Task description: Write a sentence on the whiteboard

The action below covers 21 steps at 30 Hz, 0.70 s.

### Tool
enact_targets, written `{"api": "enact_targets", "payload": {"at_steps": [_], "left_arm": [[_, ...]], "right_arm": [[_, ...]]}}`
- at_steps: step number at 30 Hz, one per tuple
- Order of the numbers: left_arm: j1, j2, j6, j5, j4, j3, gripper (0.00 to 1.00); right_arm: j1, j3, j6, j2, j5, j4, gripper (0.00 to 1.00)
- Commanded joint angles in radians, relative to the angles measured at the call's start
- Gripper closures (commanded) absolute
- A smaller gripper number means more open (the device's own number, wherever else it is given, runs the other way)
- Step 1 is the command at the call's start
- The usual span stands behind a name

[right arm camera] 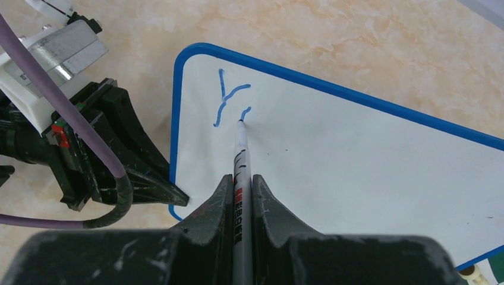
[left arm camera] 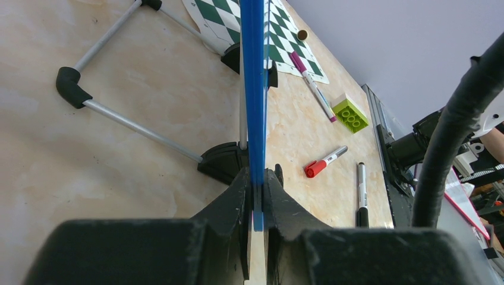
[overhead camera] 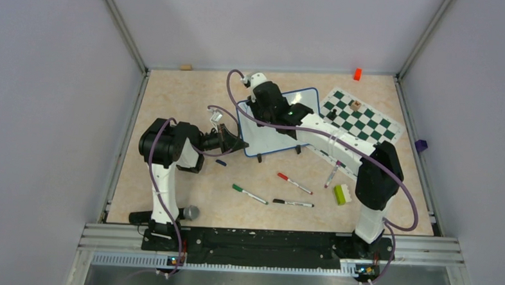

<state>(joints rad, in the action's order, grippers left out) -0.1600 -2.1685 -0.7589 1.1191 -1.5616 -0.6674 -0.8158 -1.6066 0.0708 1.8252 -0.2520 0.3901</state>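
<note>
Whiteboard [overhead camera: 271,135]: standing mid-table beside chess mat [overhead camera: 360,118], showing glossy white face and blue frame.
Sentence [right arm camera: 227,98]: showing a blue "Y" plus a short stroke near the top-left corner.
Left gripper [left arm camera: 257,199]: clamping the board's left edge.
Right gripper [right arm camera: 242,193]: gripping marker [right arm camera: 240,145], tip touching the board.
Room: white face stretching rightward of the tip.

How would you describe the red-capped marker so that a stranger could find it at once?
Find the blue-framed whiteboard standing in the middle of the table. On its near side, toward the robot, several markers lie loose. The red-capped marker lies to the right of the green-capped marker and just beyond the black marker; only it has a red cap.
</note>
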Motion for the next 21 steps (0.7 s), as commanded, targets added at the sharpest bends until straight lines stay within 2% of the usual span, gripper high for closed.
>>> {"api": "enact_targets", "payload": {"at_steps": [1, 11, 21], "left_arm": [[-0.019, 0.029, 0.024, 0.066, -0.058, 0.007, 0.93], [-0.019, 0.03, 0.023, 0.066, -0.058, 0.007, 0.93], [-0.019, 0.03, 0.025, 0.066, -0.058, 0.008, 0.93]], "right_arm": [[0.001, -0.052, -0.015, 0.006, 0.008, 0.029, 1.0], [0.001, -0.055, -0.022, 0.0, -0.088, 0.027, 1.0], [0.001, -0.083, -0.021, 0.019, -0.117, 0.0, 1.0]]}}
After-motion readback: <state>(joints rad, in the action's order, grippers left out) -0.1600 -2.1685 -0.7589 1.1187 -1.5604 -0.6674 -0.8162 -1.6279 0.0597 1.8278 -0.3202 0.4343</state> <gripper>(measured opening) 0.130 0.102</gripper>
